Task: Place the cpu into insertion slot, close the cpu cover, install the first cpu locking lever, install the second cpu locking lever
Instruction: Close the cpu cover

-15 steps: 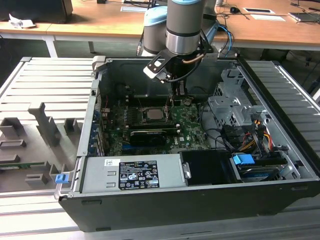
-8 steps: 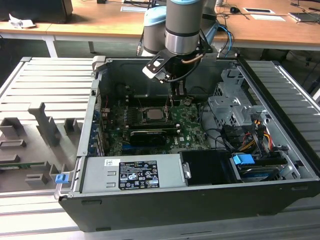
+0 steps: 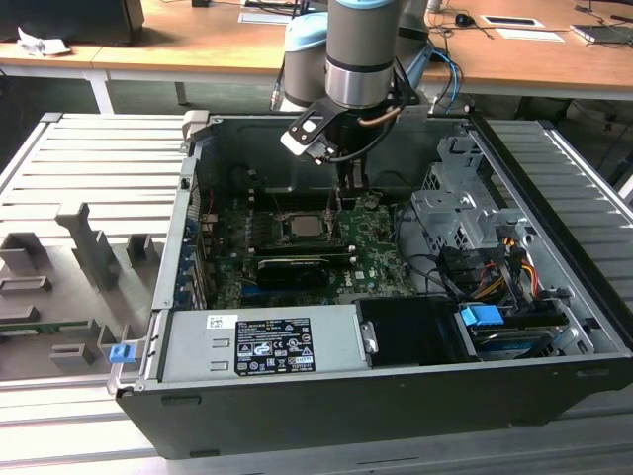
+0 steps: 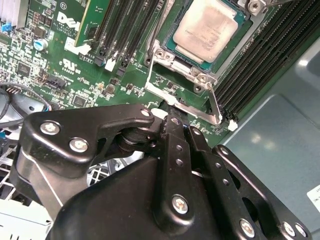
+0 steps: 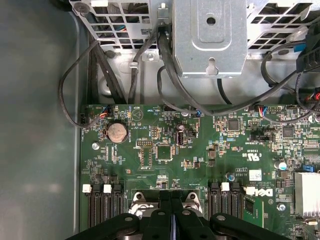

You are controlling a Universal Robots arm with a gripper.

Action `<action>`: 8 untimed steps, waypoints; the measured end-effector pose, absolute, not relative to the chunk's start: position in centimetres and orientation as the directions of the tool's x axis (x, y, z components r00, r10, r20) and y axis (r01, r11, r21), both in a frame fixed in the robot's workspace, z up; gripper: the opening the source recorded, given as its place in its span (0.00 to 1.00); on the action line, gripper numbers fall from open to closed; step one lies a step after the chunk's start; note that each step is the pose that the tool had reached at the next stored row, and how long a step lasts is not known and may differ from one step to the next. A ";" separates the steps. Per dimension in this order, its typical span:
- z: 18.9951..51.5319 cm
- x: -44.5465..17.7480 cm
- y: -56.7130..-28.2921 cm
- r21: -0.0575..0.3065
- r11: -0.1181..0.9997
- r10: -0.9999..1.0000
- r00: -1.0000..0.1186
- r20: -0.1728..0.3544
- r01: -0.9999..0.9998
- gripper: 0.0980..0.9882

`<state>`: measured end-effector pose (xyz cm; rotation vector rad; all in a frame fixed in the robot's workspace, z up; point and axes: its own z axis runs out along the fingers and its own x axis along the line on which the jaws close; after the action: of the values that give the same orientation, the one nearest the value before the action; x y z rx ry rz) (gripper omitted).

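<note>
Wooden desks (image 3: 198, 45) behind; a grey slatted bench (image 3: 89, 158) carries the open computer case (image 3: 297, 435). Mid-board, the cpu (image 4: 210, 30) lies face-up in the insertion slot (image 4: 159, 52), with the cpu cover (image 4: 199, 76) apparently down around it. Just beside it the gripper (image 4: 180, 125) points down, jaws clenched with nothing visible between them, probably to act as a blunt pusher at the locking lever (image 4: 215, 102). Drive cage (image 3: 460, 213) at the exterior view's right.

White printed marks coming up on the green board (image 4: 130, 75), off to one side of my fingers (image 4: 175, 150). There's faint engraving on the cpu (image 4: 210, 27) just beyond them, and I can't make it out. Well away from the fingers, a black label (image 3: 272, 345) sits on the power supply (image 3: 341, 341), its white print too small to read.
</note>
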<state>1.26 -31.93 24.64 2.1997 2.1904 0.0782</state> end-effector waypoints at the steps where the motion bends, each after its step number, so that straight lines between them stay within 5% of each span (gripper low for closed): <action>1: 24.6 1.1 -31.9 0.061 -0.005 1.000 0.004 0.010 0.998 0.01; 8: 24.6 1.0 -31.9 0.061 -0.005 1.000 0.004 0.010 0.998 0.01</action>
<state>0.96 -31.93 24.64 2.1996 2.1904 0.0781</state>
